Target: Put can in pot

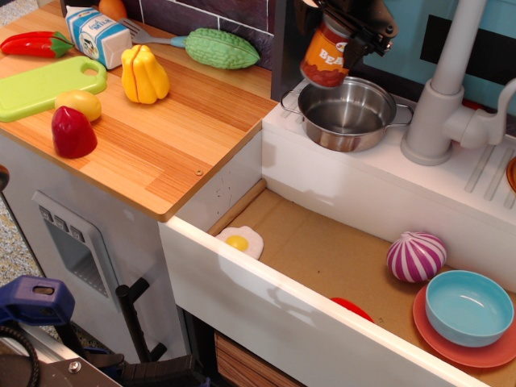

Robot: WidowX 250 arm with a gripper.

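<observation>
My black gripper [339,32] is at the top of the view, shut on the can [325,58], an orange-red tin with white lettering. The can hangs tilted in the air, just above the far left rim of the pot. The pot [348,113] is a shiny steel round pot with loop side handles. It stands empty on the white ledge behind the sink, left of the grey tap. The top of the can is hidden by my fingers.
A grey tap [442,89] stands right of the pot. The sink basin [322,250] below holds a toy fried egg [239,241], a striped onion [416,256] and a light-blue bowl [469,306] on an orange plate. The wooden counter [161,137] at left holds toy vegetables.
</observation>
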